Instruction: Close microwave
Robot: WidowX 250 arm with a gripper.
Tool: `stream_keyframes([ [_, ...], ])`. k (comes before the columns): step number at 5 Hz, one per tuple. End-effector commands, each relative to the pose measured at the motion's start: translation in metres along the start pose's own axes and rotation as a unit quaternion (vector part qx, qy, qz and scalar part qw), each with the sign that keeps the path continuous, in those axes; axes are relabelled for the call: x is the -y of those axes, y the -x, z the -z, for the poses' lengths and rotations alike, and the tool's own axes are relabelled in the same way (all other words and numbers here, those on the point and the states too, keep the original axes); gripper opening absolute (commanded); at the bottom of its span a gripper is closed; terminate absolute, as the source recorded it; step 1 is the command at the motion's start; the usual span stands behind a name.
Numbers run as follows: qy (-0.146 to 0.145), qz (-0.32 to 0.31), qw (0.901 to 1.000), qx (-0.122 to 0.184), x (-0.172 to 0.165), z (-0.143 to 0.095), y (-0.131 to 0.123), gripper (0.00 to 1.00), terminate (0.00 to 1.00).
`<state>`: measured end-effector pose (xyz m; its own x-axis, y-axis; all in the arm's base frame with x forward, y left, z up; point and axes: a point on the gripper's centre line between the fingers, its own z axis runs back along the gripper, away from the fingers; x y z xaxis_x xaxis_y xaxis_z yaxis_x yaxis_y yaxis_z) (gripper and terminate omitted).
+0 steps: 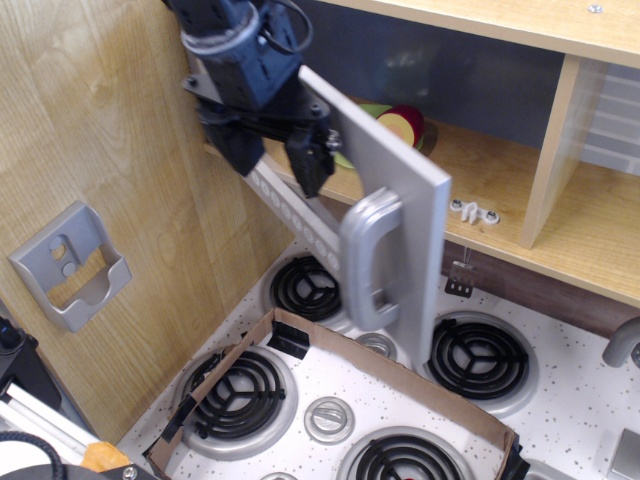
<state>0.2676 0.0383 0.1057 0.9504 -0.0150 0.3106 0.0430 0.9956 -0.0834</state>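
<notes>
The microwave door [385, 200] in front of you is a flat silver-grey plastic panel, hinged on its left edge to the wooden compartment [470, 175], and it stands partway swung, roughly halfway between fully open and shut. Judge it as light and stiff: a thin toy panel that should turn on its hinge under a modest push, with no give in the sheet itself. The face looks smooth, so a pad could slide across it if you press at a slant. The chunky grey handle [368, 258] on the free side is the natural place to take hold, but for closing you likely need no grasp at all; a push on the outer face near the free edge gives the most leverage and the least strain on the hinge.

Your gripper [276, 150] sits at the door's upper left, near the hinge side. Its jaws stand apart, two dark fingers [312, 160] pointing down, and nothing is clamped between them. The right-hand finger appears to rest against the door's outer face, though contact cannot be confirmed from this angle.

Inside, a green plate [372, 110] with a cut piece of toy food [402, 125] sits on the shelf, seemingly well back from the door's path.
</notes>
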Motion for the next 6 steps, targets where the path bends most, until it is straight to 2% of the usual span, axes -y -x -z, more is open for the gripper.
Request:
stream_keyframes([
  [1,-0.018,0.053,0.9958,0.072,0.005,-0.003,-0.039,1.00,0.00],
  [2,-0.016,0.075,0.9917,0.103,0.003,-0.002,-0.063,1.00,0.00],
  [4,-0.009,0.105,0.9853,0.134,0.003,0.002,-0.088,1.00,0.00],
  [6,-0.011,0.123,0.9810,0.150,0.003,0.000,-0.100,1.00,0.00],
])
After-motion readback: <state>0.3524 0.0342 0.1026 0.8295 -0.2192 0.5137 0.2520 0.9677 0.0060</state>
